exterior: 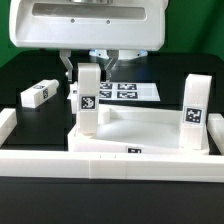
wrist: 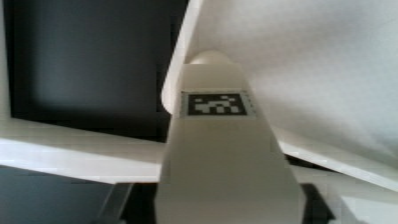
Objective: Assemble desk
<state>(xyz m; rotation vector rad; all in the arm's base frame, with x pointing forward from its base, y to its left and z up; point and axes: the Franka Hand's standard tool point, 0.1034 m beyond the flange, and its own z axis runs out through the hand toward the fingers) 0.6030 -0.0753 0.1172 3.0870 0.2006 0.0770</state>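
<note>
The white desk top (exterior: 140,132) lies flat behind the front rail, rim up. One white leg (exterior: 195,105) stands upright at its corner on the exterior view's right, showing a tag. A second leg (exterior: 88,98) stands upright at the top's left end, and my gripper (exterior: 88,80) comes down over it from above. In the wrist view this leg (wrist: 217,140) fills the middle, with its tag (wrist: 217,103) facing the camera. My gripper (wrist: 228,200) has a dark finger (wrist: 135,198) pressed against each side of it. A third leg (exterior: 37,94) lies loose on the table at the left.
The marker board (exterior: 125,90) lies flat behind the desk top. A long white rail (exterior: 110,165) runs along the front, with another rail piece (exterior: 8,122) at the exterior view's left. The arm's white body (exterior: 90,25) hangs over the back of the scene.
</note>
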